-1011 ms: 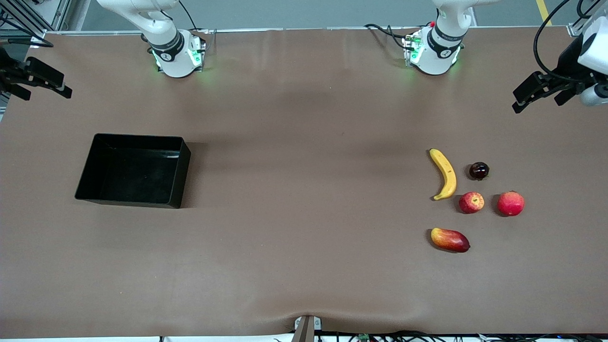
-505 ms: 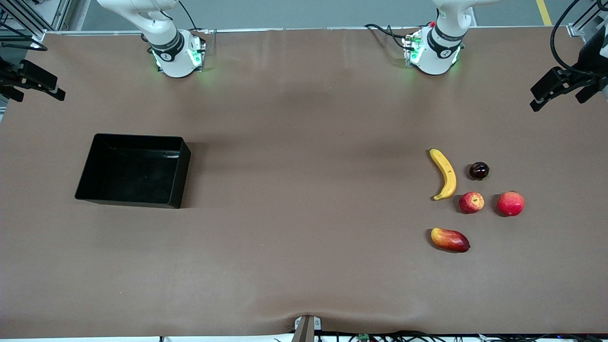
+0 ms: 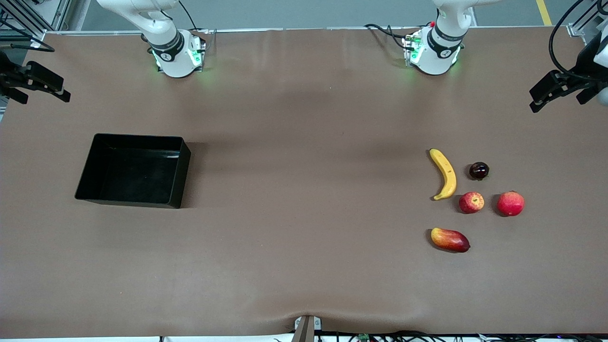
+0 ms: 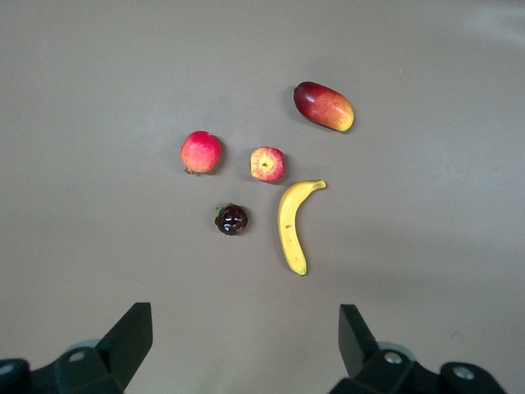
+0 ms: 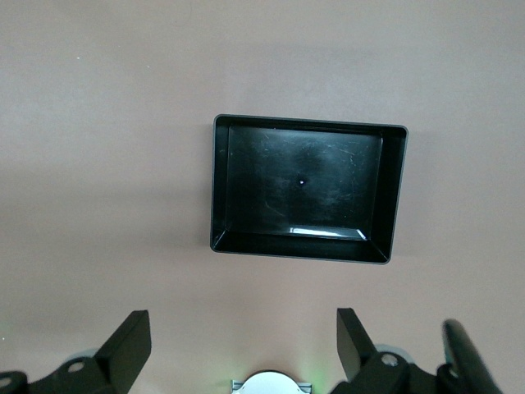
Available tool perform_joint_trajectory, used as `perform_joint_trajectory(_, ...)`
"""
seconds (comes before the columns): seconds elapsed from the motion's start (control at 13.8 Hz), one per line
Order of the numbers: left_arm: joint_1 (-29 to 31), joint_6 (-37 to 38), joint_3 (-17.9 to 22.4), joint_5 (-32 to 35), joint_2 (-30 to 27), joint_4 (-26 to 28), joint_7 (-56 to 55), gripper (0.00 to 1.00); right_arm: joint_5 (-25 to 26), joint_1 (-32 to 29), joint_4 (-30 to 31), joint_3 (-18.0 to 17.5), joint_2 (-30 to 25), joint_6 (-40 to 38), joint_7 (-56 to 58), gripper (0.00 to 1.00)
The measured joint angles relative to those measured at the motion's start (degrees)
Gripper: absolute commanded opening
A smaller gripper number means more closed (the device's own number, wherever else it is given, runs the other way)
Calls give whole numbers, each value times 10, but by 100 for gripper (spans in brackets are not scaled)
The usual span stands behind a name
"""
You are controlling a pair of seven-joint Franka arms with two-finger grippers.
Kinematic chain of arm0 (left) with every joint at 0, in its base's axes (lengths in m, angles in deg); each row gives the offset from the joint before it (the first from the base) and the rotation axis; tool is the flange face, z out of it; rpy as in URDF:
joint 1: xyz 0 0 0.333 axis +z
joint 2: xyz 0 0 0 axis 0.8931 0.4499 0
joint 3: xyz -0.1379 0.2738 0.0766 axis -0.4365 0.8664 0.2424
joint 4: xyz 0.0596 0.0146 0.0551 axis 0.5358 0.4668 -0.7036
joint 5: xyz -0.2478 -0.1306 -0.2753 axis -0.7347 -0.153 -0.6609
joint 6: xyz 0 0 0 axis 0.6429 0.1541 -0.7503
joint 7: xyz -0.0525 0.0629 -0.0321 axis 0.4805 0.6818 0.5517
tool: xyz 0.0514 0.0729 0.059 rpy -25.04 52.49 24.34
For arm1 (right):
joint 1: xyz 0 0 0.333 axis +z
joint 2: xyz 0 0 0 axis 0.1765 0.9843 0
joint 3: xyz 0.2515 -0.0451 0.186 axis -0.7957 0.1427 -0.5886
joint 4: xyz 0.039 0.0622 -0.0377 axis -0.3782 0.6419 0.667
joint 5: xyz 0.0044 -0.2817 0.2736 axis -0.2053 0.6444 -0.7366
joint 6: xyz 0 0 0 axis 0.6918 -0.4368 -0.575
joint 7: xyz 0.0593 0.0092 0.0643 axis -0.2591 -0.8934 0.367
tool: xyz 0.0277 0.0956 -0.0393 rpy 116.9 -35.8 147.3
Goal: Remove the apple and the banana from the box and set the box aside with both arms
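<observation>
Plainly, risk: with the task not yet done, a gripper coming down again could nudge loose fruit.
Box: shallow black plastic tray (image 3: 133,170), empty, near the tabletop's right-arm end.
Fruit: curved yellow banana (image 3: 444,174) and small red-yellow apple (image 3: 471,202) on the tabletop toward the left-arm end.
Left gripper (image 3: 556,90): agape, empty, over that end's edge.
Right gripper (image 3: 29,83): agape, empty, over its own edge.

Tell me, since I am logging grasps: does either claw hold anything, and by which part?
Nothing is held. The left claw hangs open above the fruit group, and the right claw hangs open above the box, which is empty.
</observation>
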Motion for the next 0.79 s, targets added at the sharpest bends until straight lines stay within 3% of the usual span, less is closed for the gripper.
perform_joint_trajectory(0.36, 0, 5, 2, 0, 18, 0, 61, 100, 3, 0, 0, 1, 0, 2, 14, 100)
perform_joint_trajectory(0.79, -5, 12, -6, -17, 22, -3, 31, 100, 4, 0, 0, 1, 0, 2, 14, 100)
